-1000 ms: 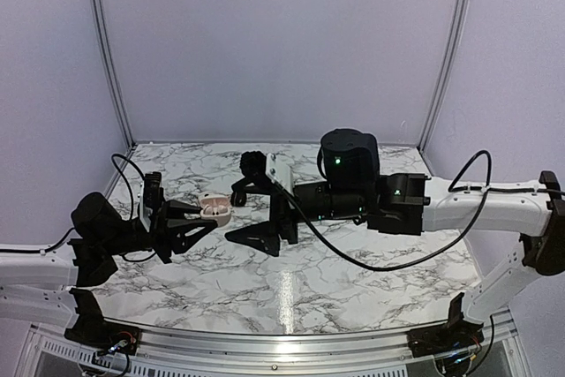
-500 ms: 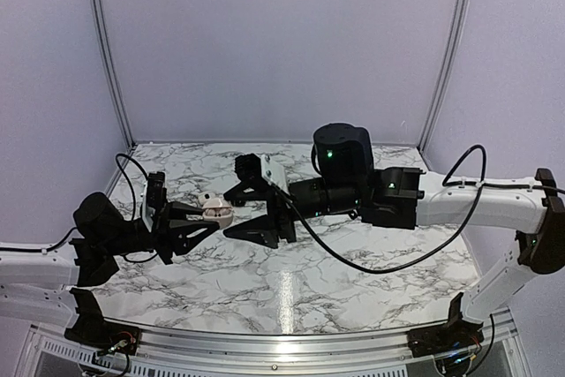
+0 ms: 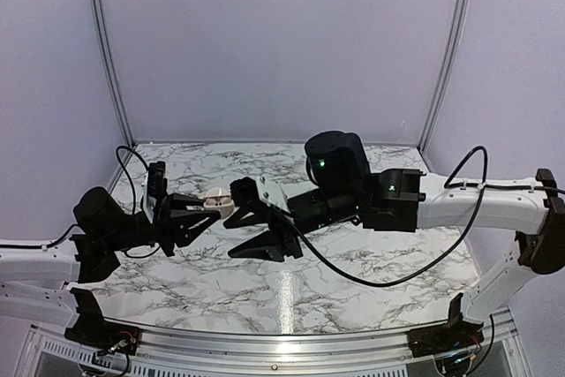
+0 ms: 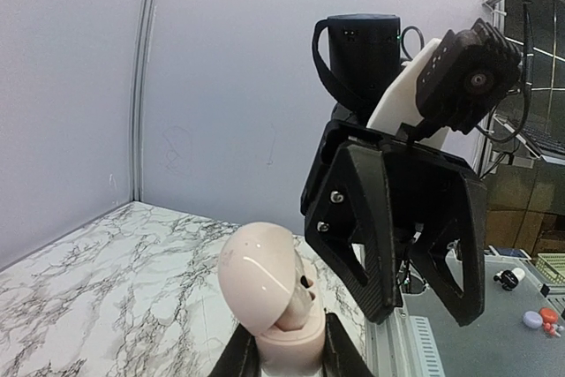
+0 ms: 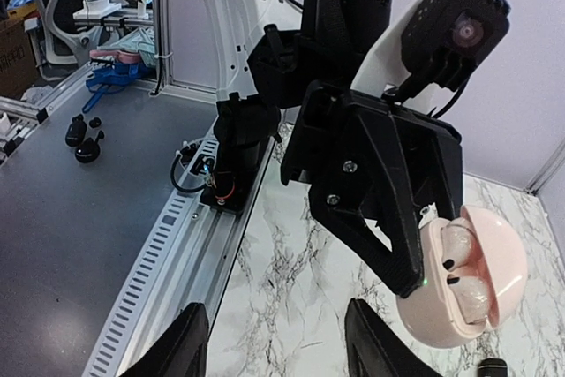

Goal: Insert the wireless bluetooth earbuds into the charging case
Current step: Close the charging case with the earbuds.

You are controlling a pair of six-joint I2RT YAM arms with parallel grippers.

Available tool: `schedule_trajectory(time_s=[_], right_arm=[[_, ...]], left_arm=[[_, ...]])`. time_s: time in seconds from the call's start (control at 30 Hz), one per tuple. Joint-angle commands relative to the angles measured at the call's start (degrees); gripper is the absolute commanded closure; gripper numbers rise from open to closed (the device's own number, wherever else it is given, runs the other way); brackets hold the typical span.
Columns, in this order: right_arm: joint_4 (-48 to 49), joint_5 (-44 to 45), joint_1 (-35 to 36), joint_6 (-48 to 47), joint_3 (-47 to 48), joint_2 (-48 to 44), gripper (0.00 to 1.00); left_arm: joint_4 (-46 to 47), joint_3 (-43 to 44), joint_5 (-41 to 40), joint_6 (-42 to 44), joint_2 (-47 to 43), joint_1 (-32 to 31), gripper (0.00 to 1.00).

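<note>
The left gripper (image 3: 205,211) is squeezed tight on the bottom half of the pink case (image 3: 217,202). It holds the case up in the air, above the table (image 3: 353,293), so the other arm can get at it from the side. The lid (image 4: 256,262) is tipped back, so the case is open like a little mouth. The open side faces the right arm. In the right wrist view, two pale buds (image 5: 461,253) sit inside in their holes, one over the other. They look like they are already in. I cannot tell if they are pushed all the way down.

The right gripper (image 3: 229,240) is just beside the case, not touching it. Its jaws stand apart, and nothing is between them. It points at the case, I think so it can push the buds in or press the lid down. The left gripper has to hold firm, or a push could knock the case loose.
</note>
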Motion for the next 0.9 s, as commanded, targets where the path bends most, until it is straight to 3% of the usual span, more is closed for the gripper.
schedule_trajectory(time_s=[0.0, 0.13, 0.33, 0.6, 0.87], right_arm=[[-0.86, 0.20, 0.26, -0.62, 2.37, -1.98, 0.43], [0.78, 2.42, 0.18, -0.30, 1.92, -4.03, 0.16], [4.97, 10.69, -0.62, 0.21, -1.08, -7.21, 0.03], [3.36, 18.28, -0.71, -3.28, -0.06, -4.40, 0.01], [3.17, 17.77, -0.71, -4.04, 1.48, -2.25, 0.06]], left_arm=[[1.05, 1.42, 1.53, 0.29, -0.20, 0.26, 1.00], [1.07, 1.61, 2.96, 0.56, 0.13, 0.31, 1.00], [1.08, 2.52, 4.67, -0.52, 1.14, 0.25, 1.00], [1.09, 4.68, 6.70, -3.74, 2.84, 0.29, 1.00], [1.07, 4.66, 6.94, -4.30, 3.21, 0.05, 1.00]])
